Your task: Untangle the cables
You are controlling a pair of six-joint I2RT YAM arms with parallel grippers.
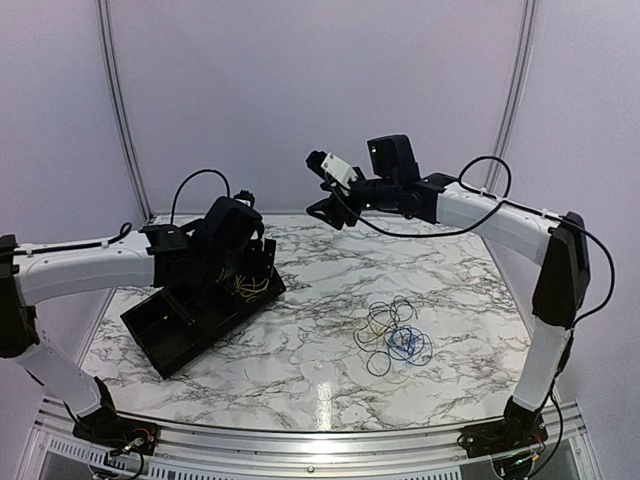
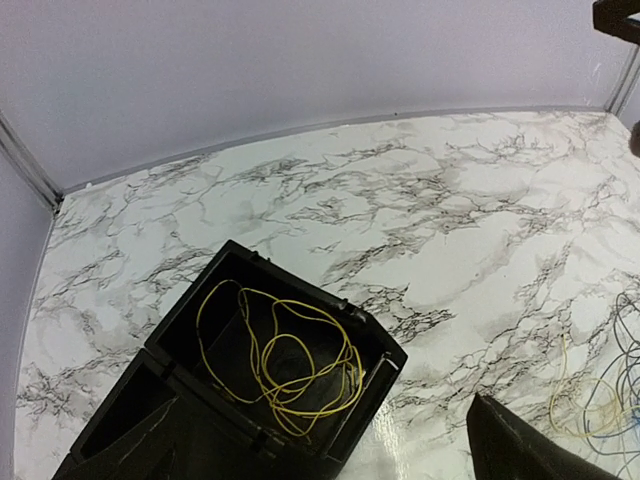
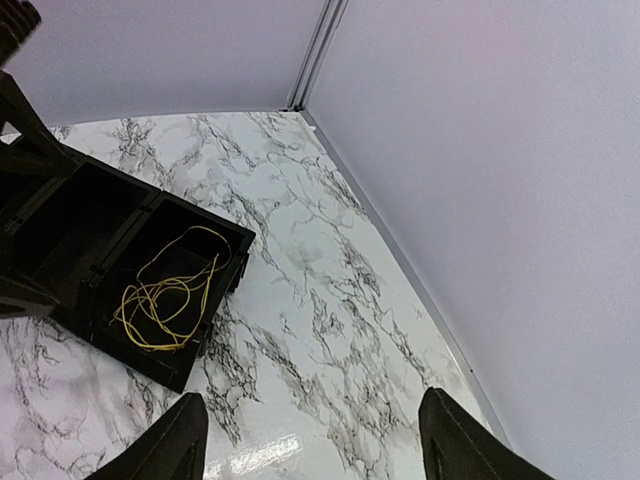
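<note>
Marble tabletop (image 1: 300,375) under loose cables (image 1: 403,345), lilac walls (image 1: 300,80) behind.

A glossy white table of marble pattern (image 1: 300,375), veined in grey, is closed in at the back and both sides by plain pale lilac walls (image 1: 310,90). Slim grey metal corner posts (image 1: 120,110) join the walls. A ribbed silver rail (image 1: 320,445) edges the near side. Soft glare (image 1: 322,400) lies on the table.

one cable (image 2: 285,370) in box (image 1: 150,330), left | cable heap (image 1: 393,335) on table (image 1: 300,362), right
</note>
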